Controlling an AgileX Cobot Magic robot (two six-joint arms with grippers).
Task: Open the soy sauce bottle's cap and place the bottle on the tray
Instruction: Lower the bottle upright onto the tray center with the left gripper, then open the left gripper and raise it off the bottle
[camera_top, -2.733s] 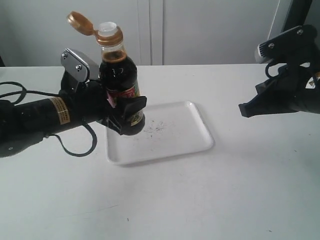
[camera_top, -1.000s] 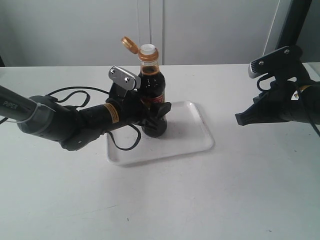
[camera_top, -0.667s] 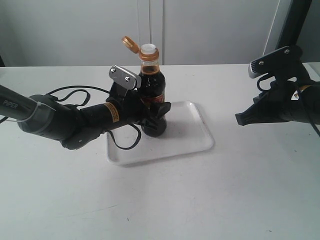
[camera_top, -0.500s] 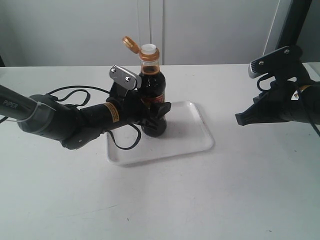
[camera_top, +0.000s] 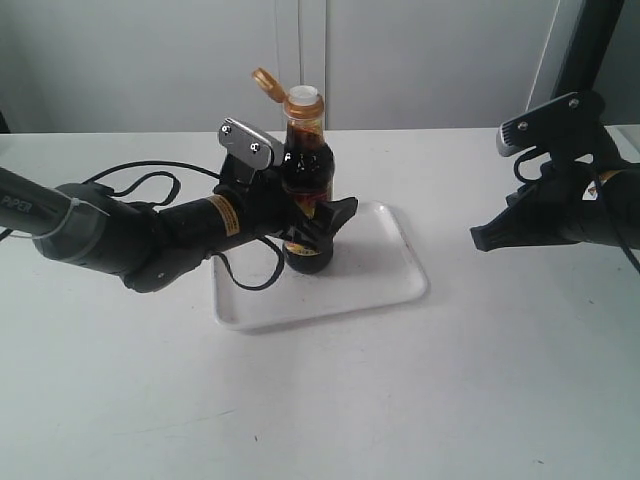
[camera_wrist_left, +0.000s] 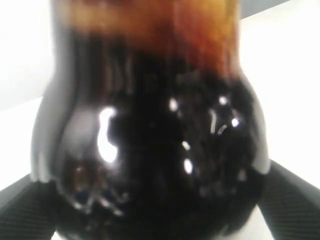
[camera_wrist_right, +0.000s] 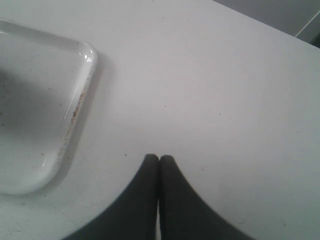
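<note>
Left gripper (camera_top: 312, 232) straddles the soy sauce bottle (camera_top: 305, 170), jaws wide; gripping or just clear, can't tell. Bottle holds dark liquid and stands on the tray (camera_top: 385, 270), left half, cap (camera_top: 266, 82) flipped open. Right gripper (camera_wrist_right: 159, 162) is pinched together, empty, right of tray. Left wrist view shows only blurred glass between fingers (camera_wrist_left: 292, 205); right wrist view shows brown specks along the tray rim.
</note>
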